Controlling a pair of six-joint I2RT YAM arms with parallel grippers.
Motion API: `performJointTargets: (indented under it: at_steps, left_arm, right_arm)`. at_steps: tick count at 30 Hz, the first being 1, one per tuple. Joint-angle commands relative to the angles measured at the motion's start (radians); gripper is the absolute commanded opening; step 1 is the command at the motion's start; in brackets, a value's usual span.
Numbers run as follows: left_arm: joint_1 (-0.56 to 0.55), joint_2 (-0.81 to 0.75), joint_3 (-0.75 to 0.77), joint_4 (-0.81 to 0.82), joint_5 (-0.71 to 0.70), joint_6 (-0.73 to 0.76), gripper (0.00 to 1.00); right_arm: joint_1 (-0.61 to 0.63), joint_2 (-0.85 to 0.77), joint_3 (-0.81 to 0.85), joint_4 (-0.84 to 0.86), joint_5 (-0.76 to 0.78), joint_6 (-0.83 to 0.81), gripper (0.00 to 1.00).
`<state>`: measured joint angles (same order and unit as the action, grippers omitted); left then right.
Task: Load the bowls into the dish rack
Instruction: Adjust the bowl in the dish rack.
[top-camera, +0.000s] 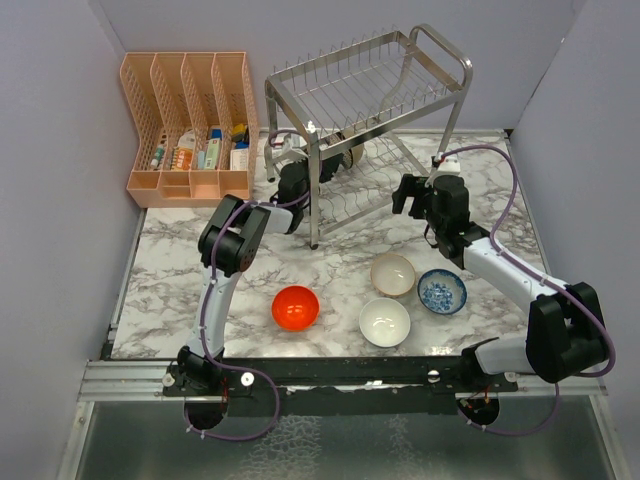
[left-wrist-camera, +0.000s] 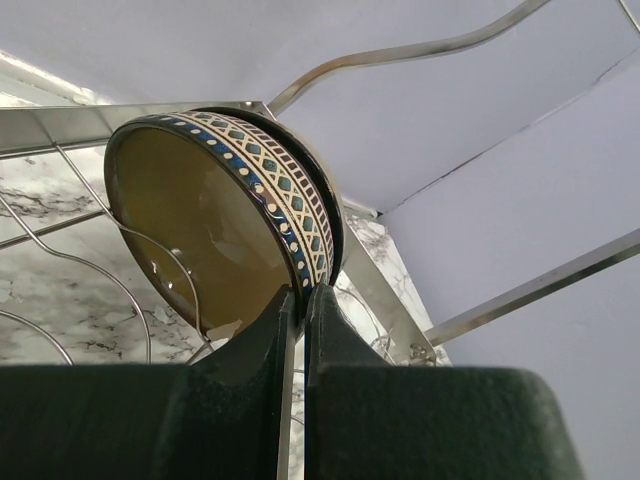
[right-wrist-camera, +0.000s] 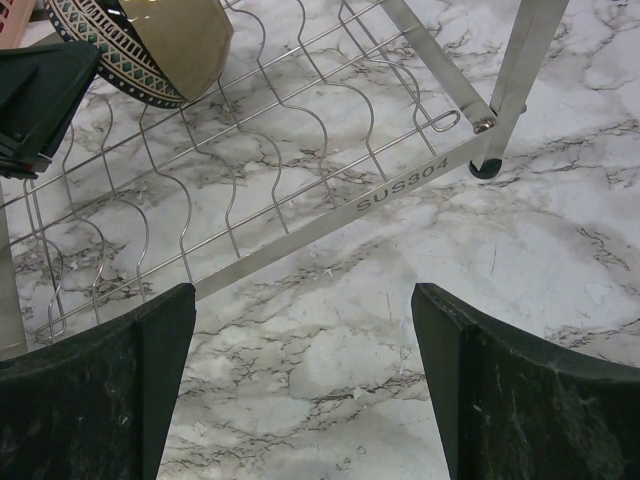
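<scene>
Dark brown bowl (left-wrist-camera: 200, 230): stands on edge in the lower tier of the dish rack (top-camera: 314, 205), propped between wavy wires. We record left gripper (left-wrist-camera: 300, 295) jaws together at its rim, clasping it. Right gripper (right-wrist-camera: 300, 295) jaws stand apart, probably readied for the beige bowl (top-camera: 393, 273) on the table (top-camera: 180, 260).

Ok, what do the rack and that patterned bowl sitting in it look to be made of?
Dish rack: polished steel wire and flat rail, going by the bright mirror shine. The SUS304 stamp on the rail in the right wrist view points to stainless.
Patterned bowl: probably glazed ceramic. The olive-brown inside is glossy with reflections, and a painted band runs round the outside below the rim. Glossy melamine can't be ruled out by look alone.
</scene>
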<state>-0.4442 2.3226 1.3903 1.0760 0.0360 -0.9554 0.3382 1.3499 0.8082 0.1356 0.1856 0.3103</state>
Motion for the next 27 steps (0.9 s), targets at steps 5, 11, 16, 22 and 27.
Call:
performJointTargets:
  at_steps: [5, 11, 16, 22, 27]
  left_arm:
    - [0.008, 0.028, -0.016, 0.170, -0.009, -0.021, 0.00]
    - [0.017, 0.051, 0.001, 0.191, 0.006, -0.045, 0.00]
    - [0.024, 0.063, 0.012, 0.201, 0.008, -0.072, 0.30]
    - [0.028, 0.071, 0.032, 0.195, -0.001, -0.093, 0.39]
    - [0.029, 0.094, 0.077, 0.164, -0.014, -0.118, 0.38]
  right_arm:
    - [-0.007, -0.010, -0.008, 0.036, -0.015, 0.001, 0.88]
    - [-0.007, -0.009, -0.010, 0.038, -0.016, 0.001, 0.88]
    - [-0.007, -0.006, -0.010, 0.040, -0.017, 0.002, 0.88]
    - [-0.007, -0.005, -0.009, 0.041, -0.022, 0.001, 0.88]
    - [-0.007, -0.004, -0.009, 0.041, -0.020, 0.000, 0.88]
